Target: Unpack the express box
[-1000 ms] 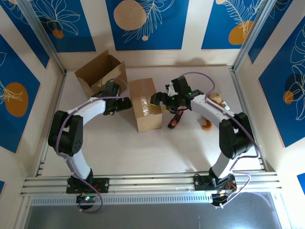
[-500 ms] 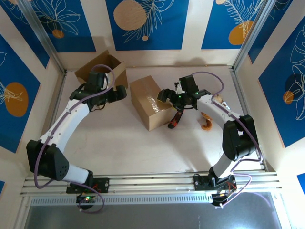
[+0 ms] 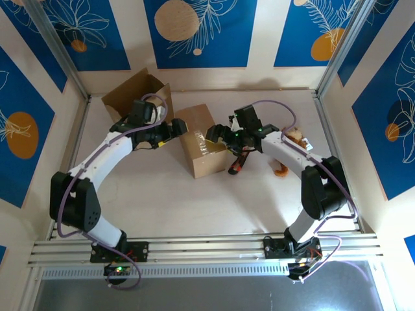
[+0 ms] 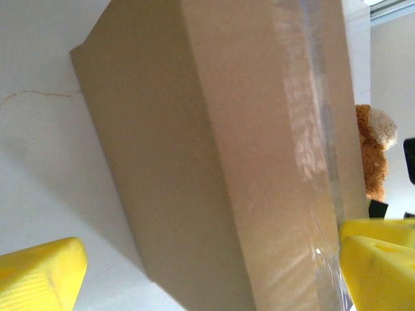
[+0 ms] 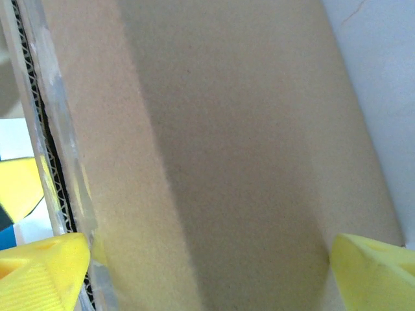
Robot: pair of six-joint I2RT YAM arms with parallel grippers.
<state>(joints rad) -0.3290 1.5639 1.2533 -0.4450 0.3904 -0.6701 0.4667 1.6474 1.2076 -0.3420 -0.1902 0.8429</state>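
The taped express box [image 3: 202, 141] lay between the two grippers. The left gripper [image 3: 172, 128] and right gripper [image 3: 217, 133] both stood wide open, fingers straddling opposite box ends and gripping nothing. If one pushed before the other, the box could likely have spun or slid away, and the glossy tape [image 4: 311, 129] offered poor purchase.
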